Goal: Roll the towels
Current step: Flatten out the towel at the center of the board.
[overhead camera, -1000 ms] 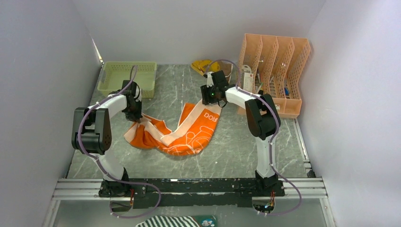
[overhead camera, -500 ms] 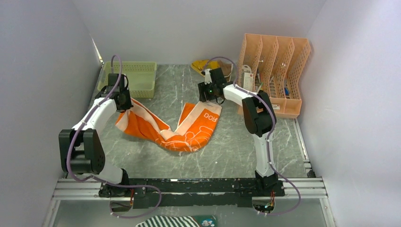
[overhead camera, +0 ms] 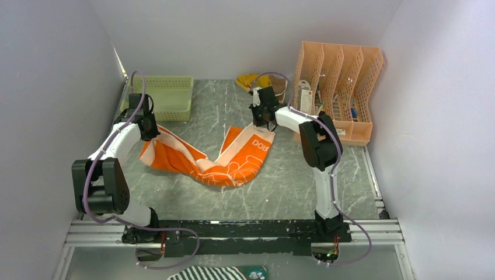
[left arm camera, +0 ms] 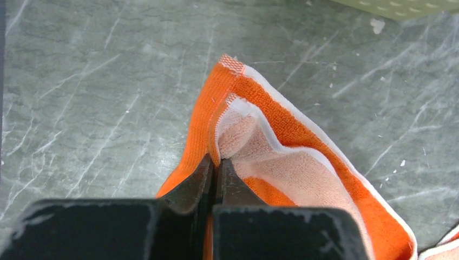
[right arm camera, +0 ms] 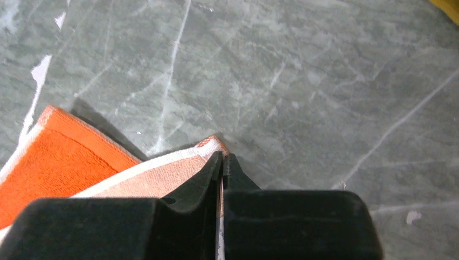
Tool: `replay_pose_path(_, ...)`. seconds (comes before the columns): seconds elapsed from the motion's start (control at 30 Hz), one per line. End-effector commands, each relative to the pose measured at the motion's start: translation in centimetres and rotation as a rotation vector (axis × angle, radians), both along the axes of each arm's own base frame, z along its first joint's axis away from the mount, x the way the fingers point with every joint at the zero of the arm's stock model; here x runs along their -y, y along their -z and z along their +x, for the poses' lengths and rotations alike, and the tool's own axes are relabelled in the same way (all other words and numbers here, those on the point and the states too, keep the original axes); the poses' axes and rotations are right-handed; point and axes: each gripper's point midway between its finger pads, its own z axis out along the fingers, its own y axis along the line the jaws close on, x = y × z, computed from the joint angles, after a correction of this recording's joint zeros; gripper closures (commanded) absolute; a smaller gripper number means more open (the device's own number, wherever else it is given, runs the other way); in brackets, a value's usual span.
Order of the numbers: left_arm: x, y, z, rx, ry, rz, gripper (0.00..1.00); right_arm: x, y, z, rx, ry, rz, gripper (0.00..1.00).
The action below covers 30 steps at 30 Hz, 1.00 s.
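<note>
The orange towel point(overhead camera: 225, 160) with a cream border lies twisted across the middle of the table, only its left corner raised. My left gripper point(overhead camera: 147, 129) is shut on the towel's left corner, and the orange and cream cloth point(left arm camera: 281, 146) is pinched between the black fingertips of this gripper point(left arm camera: 216, 162). My right gripper point(overhead camera: 264, 121) is shut on the right corner. In the right wrist view the cream border point(right arm camera: 162, 173) runs into the closed jaws of that gripper point(right arm camera: 223, 158). The yellow towel point(overhead camera: 250, 80) lies bunched at the back, behind the right gripper.
A green basket point(overhead camera: 157, 96) stands at the back left, just behind the left gripper. A peach file rack point(overhead camera: 338, 81) with items in it stands at the back right. A black-and-white striped cloth point(overhead camera: 213, 273) lies below the arm bases. Grey walls close in both sides.
The left gripper has carried its towel corner back and to the left, towards the basket, stretching the cloth. The right gripper has closed on the towel's right corner.
</note>
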Motion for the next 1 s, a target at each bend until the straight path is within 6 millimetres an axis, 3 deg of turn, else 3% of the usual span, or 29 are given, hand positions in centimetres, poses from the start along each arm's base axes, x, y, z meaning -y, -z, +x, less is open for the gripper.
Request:
replay_pose_path(0.0, -2.0, -3.2, 1.4, 0.119, -0.082, 0.001, 0.93, 2.0, -1.5, -0.7, -0.002, 0.061, -0.026, 1.0)
replay_pose_path(0.1, -3.1, -5.9, 2.4, 0.197, -0.13, -0.018, 0.93, 2.5, -5.7, 0.2, 0.065, 0.107, 0.028, 1.0)
replay_pose_path(0.33, -5.0, -12.1, 4.3, 0.352, -0.183, -0.042, 0.93, 4.6, -18.0, 0.3, 0.312, 0.203, 0.157, 1.0)
replay_pose_path(0.43, -5.0, -12.8, 4.0, 0.37, -0.179, -0.062, 0.88, 6.4, -21.2, -1.1, 0.396, 0.271, 0.188, 1.0)
replay_pose_path(0.5, -4.6, -11.8, 3.2, 0.356, -0.169, -0.081, 0.82, 7.9, -21.9, -2.6, 0.443, 0.34, 0.21, 1.0)
replay_pose_path(0.57, -4.2, -9.7, 1.9, 0.318, -0.166, -0.096, 0.73, 9.5, -21.4, -4.4, 0.462, 0.402, 0.222, 1.0)
replay_pose_path(0.63, -4.2, -5.9, -0.4, 0.239, -0.189, -0.093, 0.64, 11.0, -19.8, -6.4, 0.456, 0.451, 0.215, 1.0)
replay_pose_path(0.73, -4.3, -2.1, -3.1, 0.165, -0.214, -0.106, 0.38, 12.7, -16.3, -9.4, 0.406, 0.495, 0.181, 1.0)
replay_pose_path(0.8, -4.1, -0.9, -4.0, 0.138, -0.215, -0.127, 0.29, 13.3, -14.6, -10.9, 0.37, 0.502, 0.166, 1.0)
replay_pose_path(0.87, -3.8, -0.9, -3.9, 0.134, -0.193, -0.14, 0.24, 13.4, -13.5, -11.9, 0.342, 0.498, 0.161, 1.0)
replay_pose_path(0.97, -3.4, -0.3, -3.2, 0.096, -0.14, -0.158, 0.23, 13.4, -12.5, -12.4, 0.317, 0.49, 0.151, 1.0)
